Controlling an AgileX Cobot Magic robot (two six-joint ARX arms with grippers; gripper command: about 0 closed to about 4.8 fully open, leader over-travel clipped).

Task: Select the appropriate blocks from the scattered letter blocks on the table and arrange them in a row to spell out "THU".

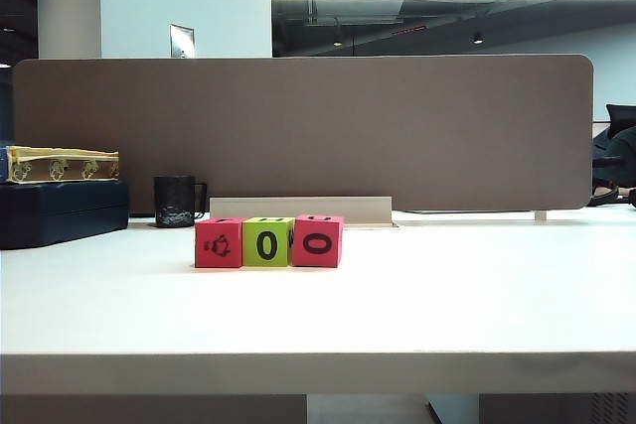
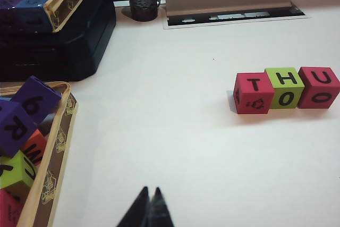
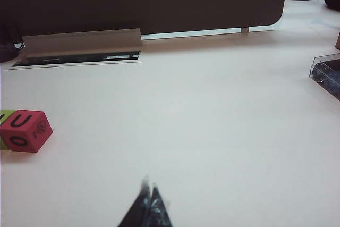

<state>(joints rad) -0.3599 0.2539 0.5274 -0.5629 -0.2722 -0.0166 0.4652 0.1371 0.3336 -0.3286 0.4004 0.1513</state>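
Left wrist view reads T-H-U on the tops of the two pinkish-red and one lime-green foam cubes (image 2: 286, 90) touching mid white table (image 1: 417, 305), exterior only front faces; left gripper (image 2: 149, 198) and right gripper (image 3: 149, 191) both pinched closed, empty, row at 2 and 10 o'clock.

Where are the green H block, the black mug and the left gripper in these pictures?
green H block (image 2: 283, 77): left wrist view, on its top face bearing the H.
black mug (image 1: 174, 201): exterior view, on its side wall.
left gripper (image 2: 149, 198): left wrist view, between its closed fingertips above the table.
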